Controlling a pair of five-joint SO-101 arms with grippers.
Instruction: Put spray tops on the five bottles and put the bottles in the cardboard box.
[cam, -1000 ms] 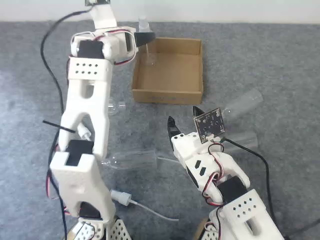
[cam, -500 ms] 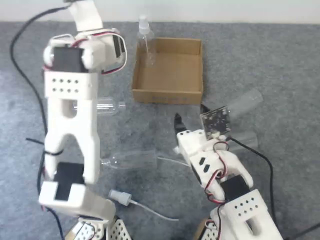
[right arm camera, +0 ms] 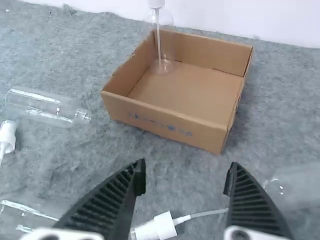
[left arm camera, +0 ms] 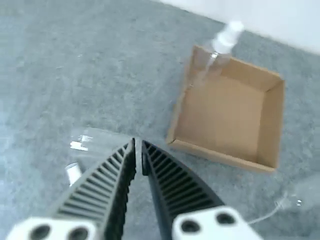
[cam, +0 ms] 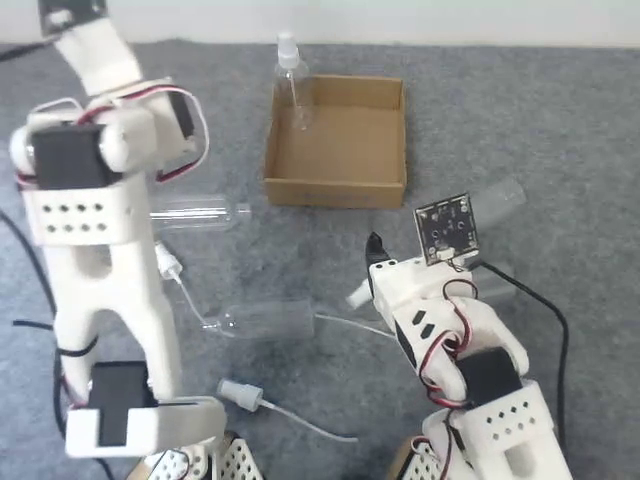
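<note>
A capped clear bottle [cam: 290, 70] [left arm camera: 220, 50] [right arm camera: 159, 30] stands in the far left corner of the cardboard box [cam: 335, 190] [left arm camera: 220, 155] [right arm camera: 170, 122]. My left gripper [left arm camera: 138, 146] is shut and empty, high above an uncapped bottle [cam: 195, 213] [left arm camera: 95, 142] [right arm camera: 42, 106] lying left of the box. My right gripper [right arm camera: 185, 182] is open in front of the box, over a loose spray top [cam: 358, 295] [right arm camera: 160, 225]. Another bare bottle [cam: 265, 318] lies in front of that.
More spray tops lie at the left [cam: 168, 265] [right arm camera: 6, 135] and near the front [cam: 240, 392], the latter with a long tube. Two clear bottles [cam: 495, 200] [right arm camera: 295, 185] lie right of my right arm. The grey mat ends at a white wall behind the box.
My left gripper has moved away from the capped bottle in the box's corner and swung back to the left. My right gripper has shifted right over the loose spray top.
</note>
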